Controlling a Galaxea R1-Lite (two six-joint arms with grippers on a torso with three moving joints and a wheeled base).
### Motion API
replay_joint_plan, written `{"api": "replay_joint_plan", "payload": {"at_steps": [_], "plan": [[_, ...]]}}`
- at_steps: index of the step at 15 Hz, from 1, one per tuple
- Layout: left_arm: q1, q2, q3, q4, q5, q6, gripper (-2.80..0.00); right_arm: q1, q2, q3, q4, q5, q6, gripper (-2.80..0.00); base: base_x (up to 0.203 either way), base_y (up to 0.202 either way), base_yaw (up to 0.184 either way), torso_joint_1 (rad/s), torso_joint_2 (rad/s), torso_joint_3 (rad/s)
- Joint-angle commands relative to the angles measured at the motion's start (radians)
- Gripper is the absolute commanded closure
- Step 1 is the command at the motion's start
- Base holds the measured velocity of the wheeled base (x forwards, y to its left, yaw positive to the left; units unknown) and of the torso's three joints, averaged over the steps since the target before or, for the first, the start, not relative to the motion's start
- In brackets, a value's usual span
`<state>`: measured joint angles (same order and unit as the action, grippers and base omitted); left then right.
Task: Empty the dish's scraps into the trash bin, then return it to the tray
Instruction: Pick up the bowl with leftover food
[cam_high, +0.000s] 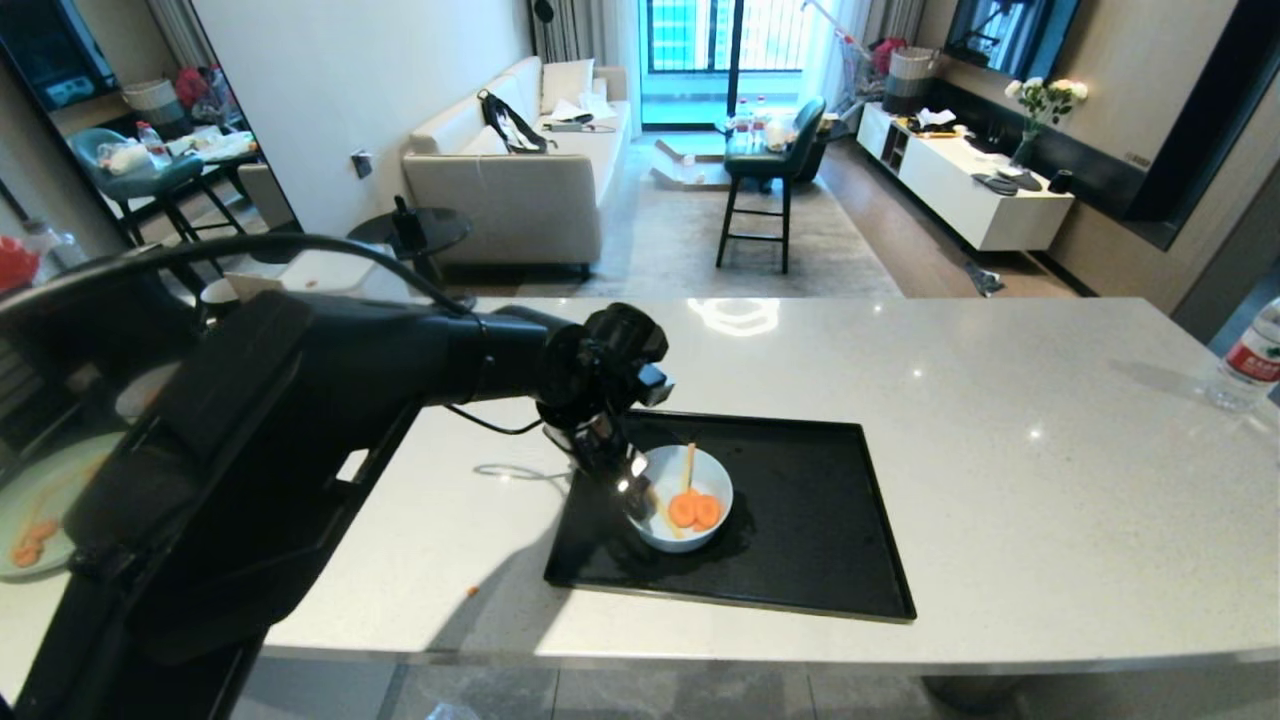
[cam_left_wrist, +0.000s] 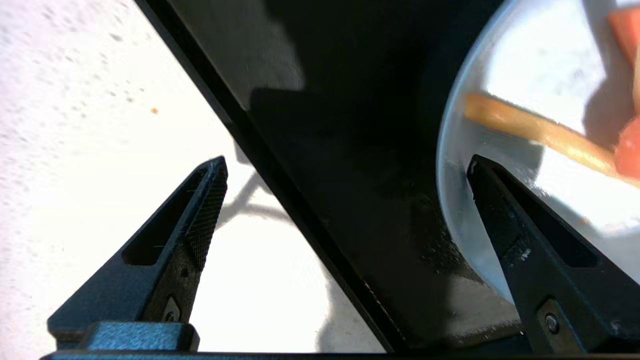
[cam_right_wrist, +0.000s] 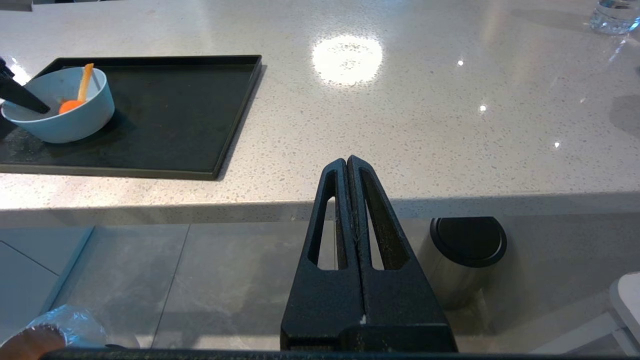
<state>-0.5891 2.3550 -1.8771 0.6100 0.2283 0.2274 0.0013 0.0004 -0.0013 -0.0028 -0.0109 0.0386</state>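
Left gripper (cam_high: 625, 480): wide, straddling the bowl's near rim
Bowl (cam_high: 690, 530): on the tray (cam_high: 800, 520), carrot slices (cam_high: 695, 510) inside
Right gripper (cam_right_wrist: 348, 162): closed, above bench (cam_right_wrist: 400, 125) level

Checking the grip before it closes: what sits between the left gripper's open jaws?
In the left wrist view, the left gripper straddles the dish wall, a strip of tray and its rim, and some bare counter.

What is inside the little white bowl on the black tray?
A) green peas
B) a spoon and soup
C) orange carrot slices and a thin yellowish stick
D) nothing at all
C: the dish on the tray holds round orange slices and a thin pale stick, the scraps.
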Motion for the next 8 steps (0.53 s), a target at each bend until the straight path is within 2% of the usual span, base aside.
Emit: {"api": "replay_joint_plan", "payload": {"at_steps": [1,8], "plan": [[-0.006,-0.018,0.034,0.001,-0.001,-0.001,-2.8,0.0,0.0,0.0,0.0,0.0,0.0,0.0,0.0,0.0,0.0,0.0,0.0,0.0],[-0.014,-0.023,0.076,-0.006,-0.001,-0.016,-2.8,0.0,0.0,0.0,0.0,0.0,0.001,0.0,0.0,0.0,0.0,0.0,0.0,0.0]]}}
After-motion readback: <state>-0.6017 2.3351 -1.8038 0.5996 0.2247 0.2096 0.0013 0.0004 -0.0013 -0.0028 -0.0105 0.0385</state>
